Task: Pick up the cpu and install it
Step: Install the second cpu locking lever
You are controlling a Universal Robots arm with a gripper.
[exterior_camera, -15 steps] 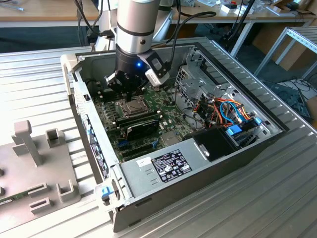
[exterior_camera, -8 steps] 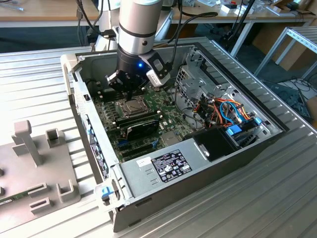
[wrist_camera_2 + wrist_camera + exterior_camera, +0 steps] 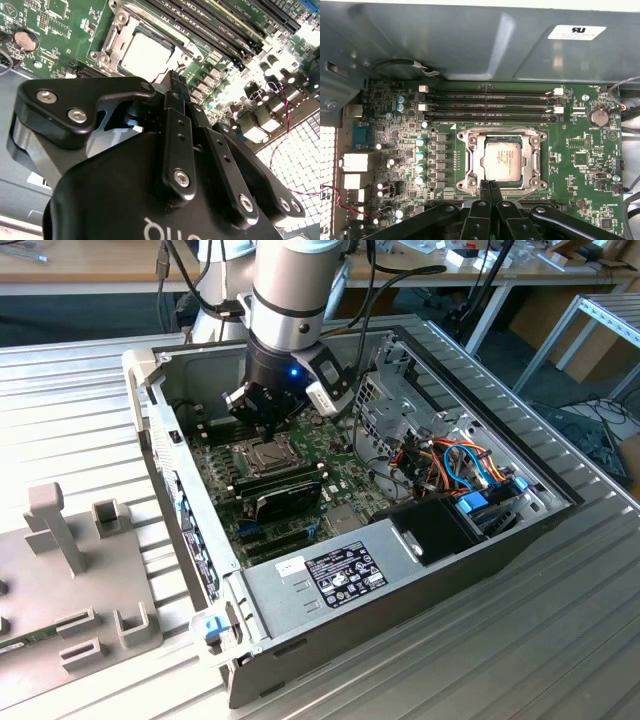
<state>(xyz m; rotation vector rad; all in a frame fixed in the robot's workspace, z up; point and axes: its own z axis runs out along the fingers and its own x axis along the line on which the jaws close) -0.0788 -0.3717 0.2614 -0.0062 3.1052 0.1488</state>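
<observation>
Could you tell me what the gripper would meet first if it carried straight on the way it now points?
Probably the cpu in its socket frame; the gripper points down near their edge, so it might be the frame first.

White sticker (image 3: 576, 32) on the grey case wall (image 3: 470, 45), print too small to read. Black printed label (image 3: 345, 573) atop the power supply (image 3: 268, 597), likewise illegible.

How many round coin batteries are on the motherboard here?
1. The coin battery sits near the motherboard edge, off one corner of the socket holding the cpu; in the second wrist view it is here. The gripper may hide others.
</observation>
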